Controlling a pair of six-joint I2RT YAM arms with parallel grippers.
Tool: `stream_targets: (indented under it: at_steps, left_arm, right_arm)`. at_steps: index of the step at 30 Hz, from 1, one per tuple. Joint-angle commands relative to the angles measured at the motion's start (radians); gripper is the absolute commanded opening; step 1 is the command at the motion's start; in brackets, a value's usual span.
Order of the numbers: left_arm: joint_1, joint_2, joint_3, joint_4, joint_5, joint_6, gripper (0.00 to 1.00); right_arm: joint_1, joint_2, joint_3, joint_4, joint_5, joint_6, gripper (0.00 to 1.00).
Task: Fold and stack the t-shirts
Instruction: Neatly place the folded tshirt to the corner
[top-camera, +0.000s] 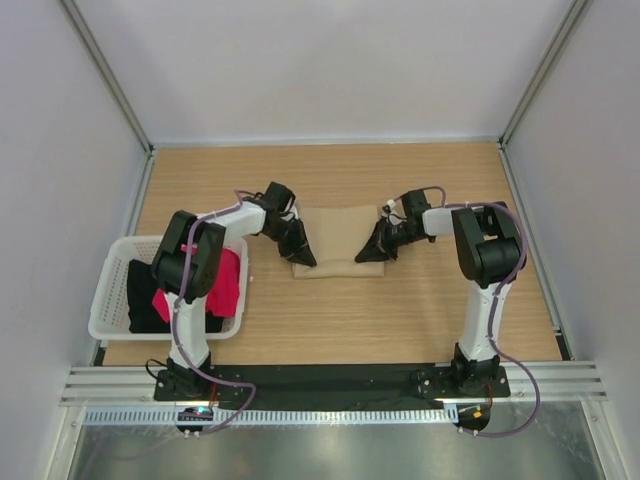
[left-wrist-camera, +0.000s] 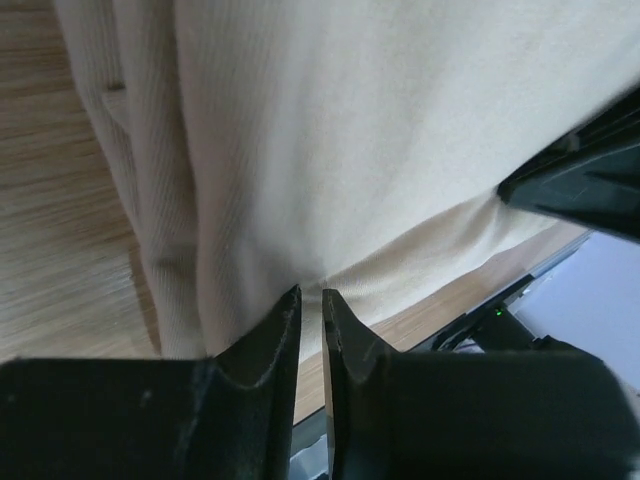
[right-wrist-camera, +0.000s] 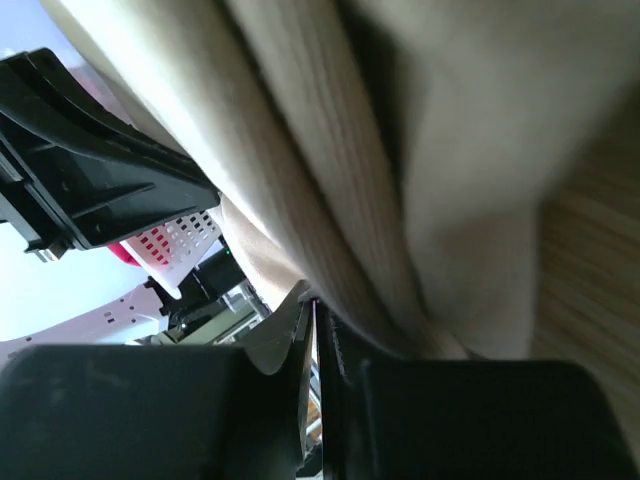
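Observation:
The tan t-shirt lies folded into a rectangle at the middle of the table. My left gripper is at its near left corner and my right gripper at its near right corner. In the left wrist view the jaws stand almost together, with the tan cloth edge at their tips. In the right wrist view the jaws are pressed together on a fold of the tan cloth. The red-pink t-shirt and the black t-shirt lie in the basket.
The white slotted basket stands at the left near edge, partly under my left arm; it also shows in the right wrist view. Grey walls and metal frame posts border the wooden table on three sides.

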Motion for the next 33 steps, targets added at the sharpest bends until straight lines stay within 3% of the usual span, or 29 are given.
stream_targets:
  at_steps: [1,7,12,20,27,28,32,33]
  left_arm:
    - [0.009,-0.048,-0.028,-0.038,-0.094,0.093,0.16]
    - [0.003,-0.127,0.004,-0.095,-0.016,0.079,0.19]
    - [-0.037,-0.145,-0.066,-0.052,0.036,0.067,0.20]
    - [-0.014,-0.085,-0.223,-0.009,-0.025,0.060,0.19]
    - [-0.034,-0.212,-0.154,-0.167,-0.079,0.151,0.20]
    - [-0.035,-0.226,-0.149,-0.177,-0.070,0.154,0.20]
    - [-0.043,-0.319,-0.133,-0.226,-0.068,0.179,0.21]
    - [-0.043,-0.354,-0.119,-0.255,-0.077,0.188,0.21]
  right_arm:
    - [-0.032,-0.057,0.015,-0.009,0.033,-0.073,0.12]
    - [0.009,-0.154,0.080,-0.104,0.020,-0.072,0.12]
    - [0.074,-0.180,-0.017,-0.020,0.011,-0.007,0.12]
    - [-0.029,-0.207,-0.213,0.015,0.088,-0.052,0.13]
    - [-0.063,-0.344,-0.106,-0.094,0.137,-0.052,0.17]
    - [-0.063,-0.356,-0.082,-0.127,0.158,-0.058,0.20]
    - [-0.066,-0.364,0.070,-0.201,0.299,-0.112,0.58]
    - [-0.069,-0.329,0.095,-0.215,0.344,-0.119,0.61]
